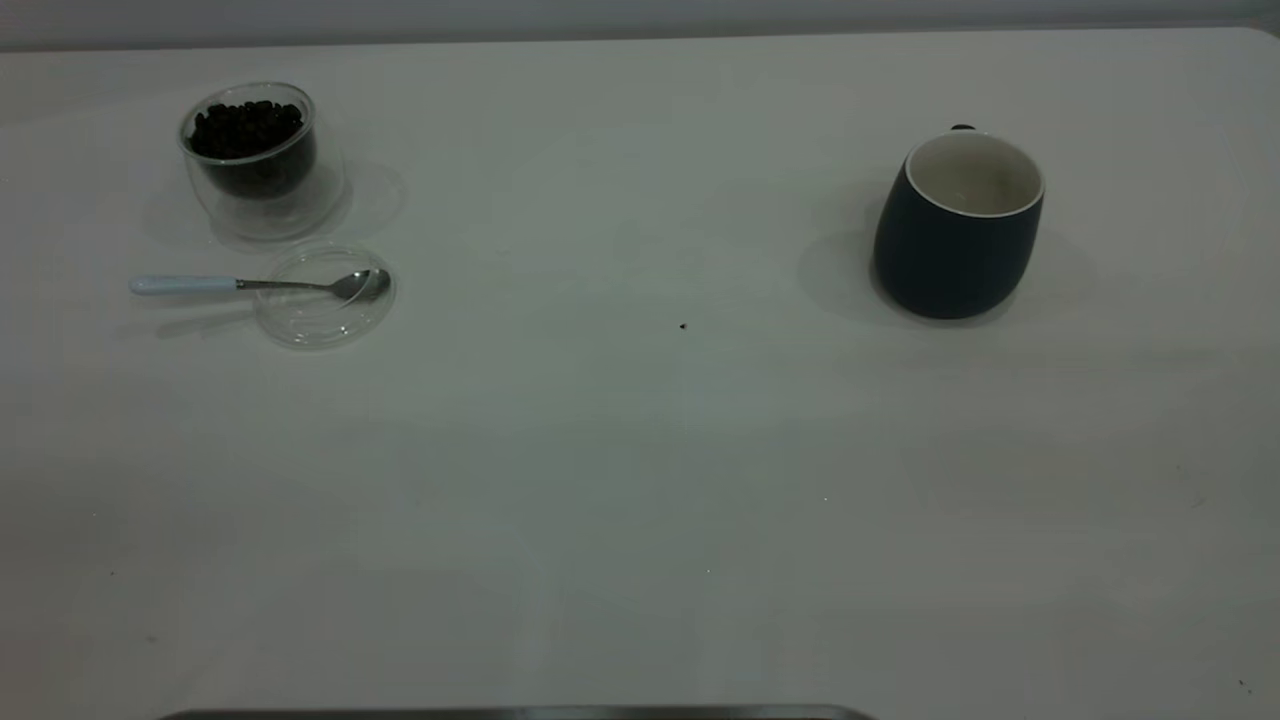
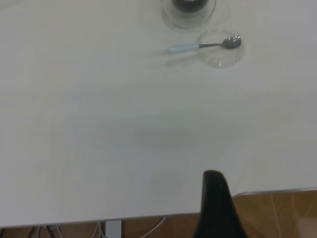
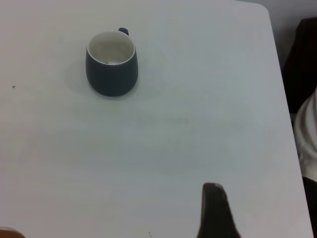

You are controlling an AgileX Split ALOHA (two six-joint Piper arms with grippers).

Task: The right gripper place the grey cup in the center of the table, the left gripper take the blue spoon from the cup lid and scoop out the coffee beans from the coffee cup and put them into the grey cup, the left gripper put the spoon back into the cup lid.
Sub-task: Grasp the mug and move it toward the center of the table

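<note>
The grey cup [image 1: 958, 225] stands upright at the table's right side, its handle turned to the far side; it also shows in the right wrist view [image 3: 111, 64]. At the far left stands the coffee cup [image 1: 255, 160] filled with coffee beans [image 1: 245, 128]. In front of it lies the cup lid [image 1: 310, 325], and the blue spoon [image 1: 260, 285] rests with its bowl in the lid and its handle sticking out to the left. The left gripper [image 2: 215, 198] hangs over the near table edge, far from the spoon [image 2: 185, 48]. The right gripper [image 3: 214, 208] is well short of the grey cup. Neither arm shows in the exterior view.
The white table [image 1: 640, 480] has a tiny dark speck [image 1: 683, 325] near its middle. A wooden floor [image 2: 277, 213] shows beyond the table edge in the left wrist view. A person's dark and white clothing [image 3: 307, 129] is beside the table's edge in the right wrist view.
</note>
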